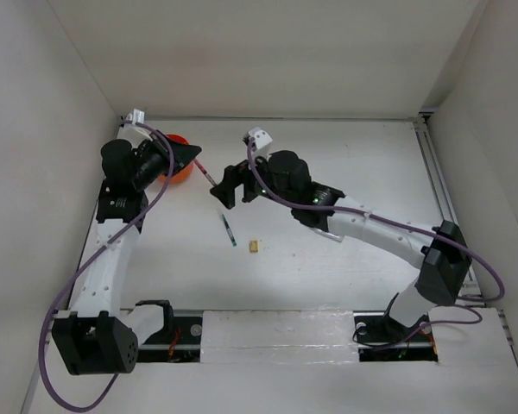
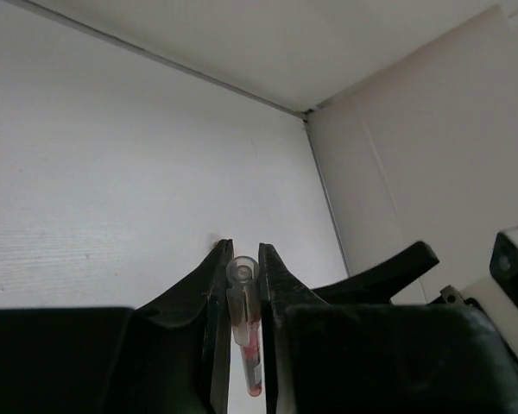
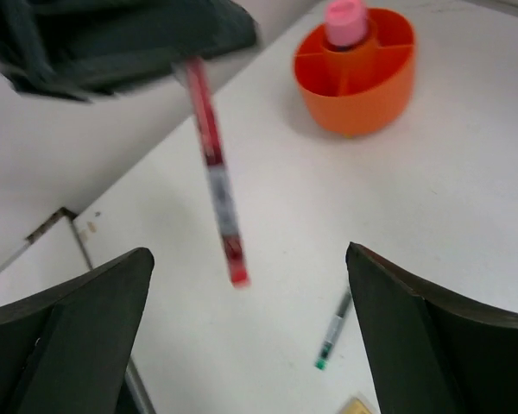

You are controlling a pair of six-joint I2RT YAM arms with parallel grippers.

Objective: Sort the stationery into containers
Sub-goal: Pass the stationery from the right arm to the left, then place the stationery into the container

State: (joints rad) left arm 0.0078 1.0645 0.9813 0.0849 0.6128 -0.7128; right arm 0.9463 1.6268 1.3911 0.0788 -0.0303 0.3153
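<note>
1. L arm: the left gripper (image 2: 242,259) is squeezed tight on the red pen (image 2: 246,341), one finger on each side. It grabs the pen near one end, so most of the pen hangs out, tilted down.
2. The pen is up in the air, not on the table (image 1: 345,276). It's just beside the orange tub (image 3: 356,86), not over it yet.
3. R arm: the right gripper (image 1: 226,186) has its fingers wide apart & holds nothing. It sits v. close to the pen's low tip.
4. Tub: a pink-capped tube (image 3: 345,17) stands in it, prob. in the middle slot, but that part is blurry.
5. Left to sort: a dark pen (image 1: 229,230) & a small tan eraser (image 1: 255,247) lie on the table, near each other, not touching.
6. What could go wrong:
   - The pen could slip or swing, b/c it's held at one end only.
   - The long tip could bump the tub wall or the pink tube & knock it over, if the arm goes in too low.
   - The R gripper is so close it could hit the pen if either arm moves.
   - If the gripper lets go too early, the pen lands outside the tub.
</note>
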